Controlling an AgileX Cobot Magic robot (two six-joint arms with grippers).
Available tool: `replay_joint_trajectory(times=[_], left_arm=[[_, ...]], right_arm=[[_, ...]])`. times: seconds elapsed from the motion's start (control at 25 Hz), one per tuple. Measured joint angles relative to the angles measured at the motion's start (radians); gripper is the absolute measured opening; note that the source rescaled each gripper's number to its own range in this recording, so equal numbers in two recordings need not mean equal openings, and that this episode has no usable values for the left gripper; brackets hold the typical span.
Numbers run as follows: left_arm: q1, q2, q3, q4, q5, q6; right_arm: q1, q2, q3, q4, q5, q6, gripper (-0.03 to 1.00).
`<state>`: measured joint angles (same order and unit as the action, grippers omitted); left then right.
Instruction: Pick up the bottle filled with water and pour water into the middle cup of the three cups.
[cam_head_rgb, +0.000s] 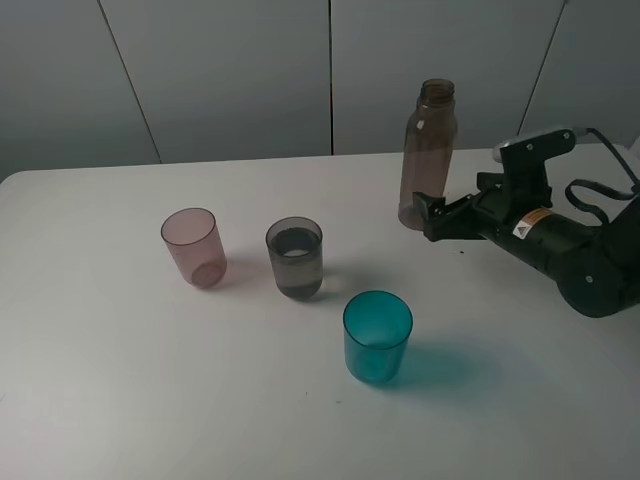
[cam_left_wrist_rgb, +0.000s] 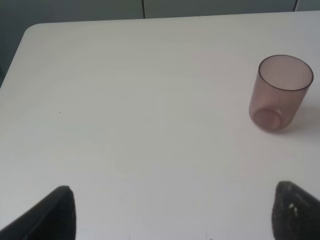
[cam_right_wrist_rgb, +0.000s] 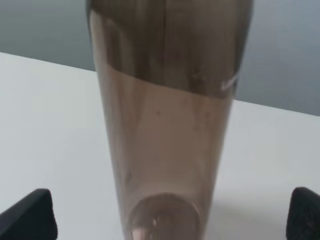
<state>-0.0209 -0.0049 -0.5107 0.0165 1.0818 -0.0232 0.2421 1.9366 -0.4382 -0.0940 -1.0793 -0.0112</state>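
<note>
standing upright near the far right of the table (cam_head_rgb: 120, 400), the bottle (cam_head_rgb: 428, 150) has the right gripper (cam_head_rgb: 432, 216) at its base, fingers (cam_right_wrist_rgb: 27, 215) spread wide to either side without touching it. the middle cup (cam_head_rgb: 295, 258) sits between the pink cup (cam_head_rgb: 193, 247) and the teal cup (cam_head_rgb: 377, 336), well apart from the bottle. the left gripper (cam_left_wrist_rgb: 172, 215) hovers with its fingers wide and empty, the pink cup ahead of it.
</note>
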Motion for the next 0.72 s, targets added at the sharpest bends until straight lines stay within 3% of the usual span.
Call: replay_joint_trajectory(times=[0.16,0.44,0.52,0.72], left_arm=[[0.0,0.0,0.0,0.0,0.0,0.0],[0.0,0.0,0.0,0.0,0.0,0.0],[0.0,0.0,0.0,0.0,0.0,0.0],[0.0,0.0,0.0,0.0,0.0,0.0]], right_arm=[[0.0,-0.252,0.055,-0.023,0.231,0.06,0.99],[0.0,-0.779,-0.064,-0.088,0.921,0.225,0.99],[0.0,-0.91,-0.125,-0.09,1.132,0.236,0.99],[0.0,-1.228,-0.194,-0.049,1.509,0.198,1.0]])
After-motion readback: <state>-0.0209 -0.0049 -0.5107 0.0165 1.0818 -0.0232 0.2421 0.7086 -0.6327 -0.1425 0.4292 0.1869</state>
